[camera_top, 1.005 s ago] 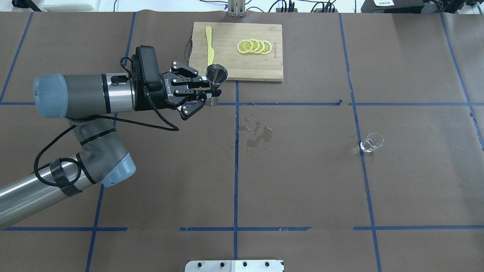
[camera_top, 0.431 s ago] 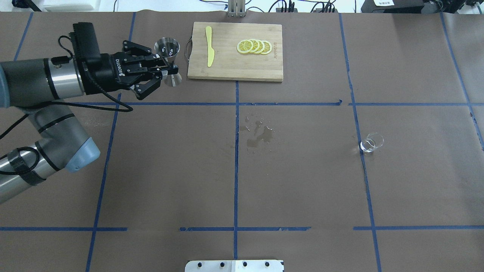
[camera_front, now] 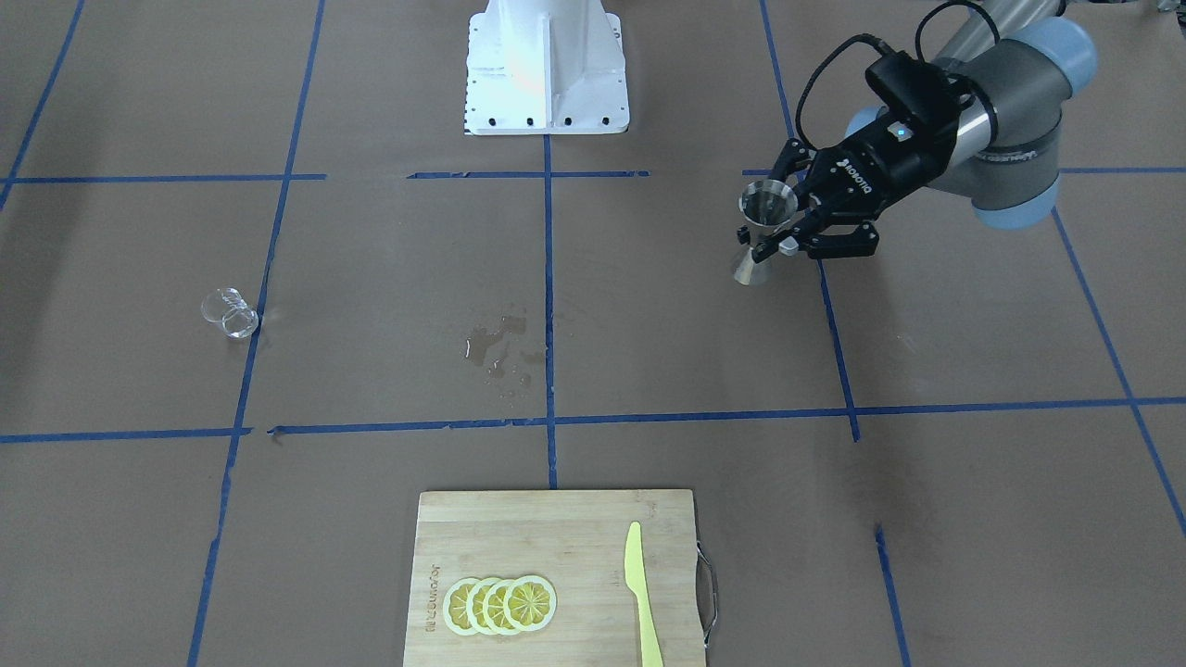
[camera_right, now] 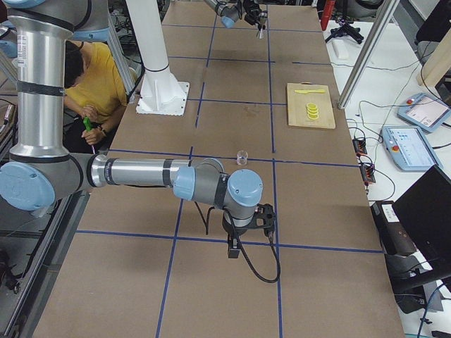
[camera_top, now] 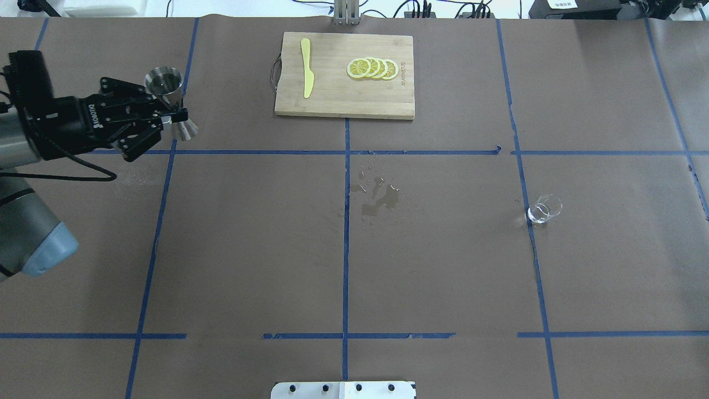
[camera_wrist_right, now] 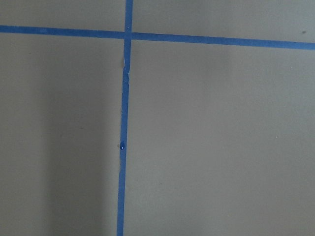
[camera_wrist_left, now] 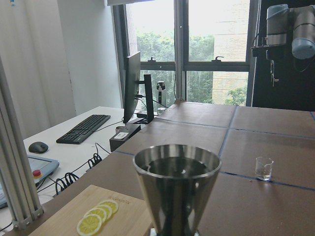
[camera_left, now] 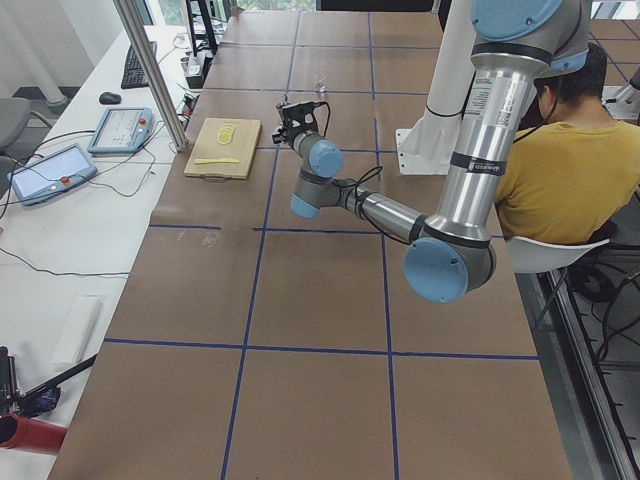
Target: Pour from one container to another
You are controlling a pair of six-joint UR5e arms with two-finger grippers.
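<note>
My left gripper (camera_top: 166, 117) (camera_front: 776, 239) is shut on the narrow waist of the shiny steel jigger (camera_top: 173, 104) (camera_front: 762, 227), held at the table's far left with its mouth facing up. The jigger (camera_wrist_left: 177, 189) fills the lower middle of the left wrist view. The small clear glass cup (camera_top: 544, 209) (camera_front: 230, 312) (camera_wrist_left: 264, 168) stands alone on the right half of the table, far from both grippers. My right gripper (camera_right: 248, 220) points down over bare table near its right end; I cannot tell its state. Its wrist view shows only paper and blue tape.
A wooden cutting board (camera_top: 388, 102) (camera_front: 574, 519) with lemon slices (camera_top: 372, 68) and a yellow knife (camera_top: 307, 66) lies at the far middle. A wet spill (camera_top: 379, 198) marks the table's centre. A person in yellow (camera_left: 560, 170) sits behind the robot base (camera_front: 545, 65).
My left arm has swung to the left with the jigger, from beside the cutting board's near left corner to the table's far left. The glass cup has not moved.
</note>
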